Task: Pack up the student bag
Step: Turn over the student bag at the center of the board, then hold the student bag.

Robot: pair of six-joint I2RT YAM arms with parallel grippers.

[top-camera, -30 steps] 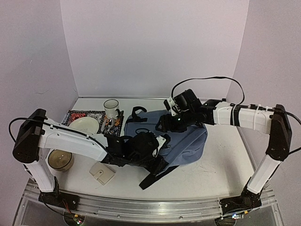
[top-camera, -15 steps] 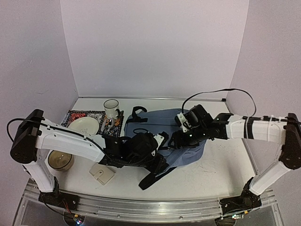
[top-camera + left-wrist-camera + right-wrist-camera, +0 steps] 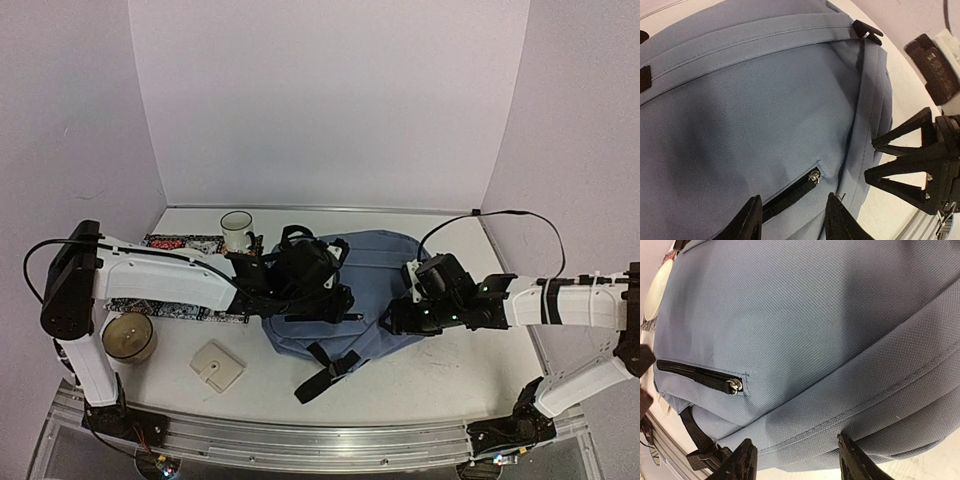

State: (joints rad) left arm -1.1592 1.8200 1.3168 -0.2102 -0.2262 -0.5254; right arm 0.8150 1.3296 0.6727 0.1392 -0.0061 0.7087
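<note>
The student bag, blue-grey with black straps, lies flat in the middle of the table. My left gripper hovers over the bag's left side, jaws open just above the fabric, near the front pocket's zipper pull. My right gripper stands at the bag's near right edge, open, with the side seam beyond its fingertips. The same zipper pull shows in the right wrist view. The right gripper's black fingers also appear in the left wrist view.
A white mug stands on a patterned mat at the back left. A round tan bowl and a small white square box lie at the near left. A black strap with buckle trails toward the front edge.
The left gripper let go, opened, and moved back onto the bag's left side. The right gripper swung from the bag's far side to its near right edge. The bag now lies flatter.
</note>
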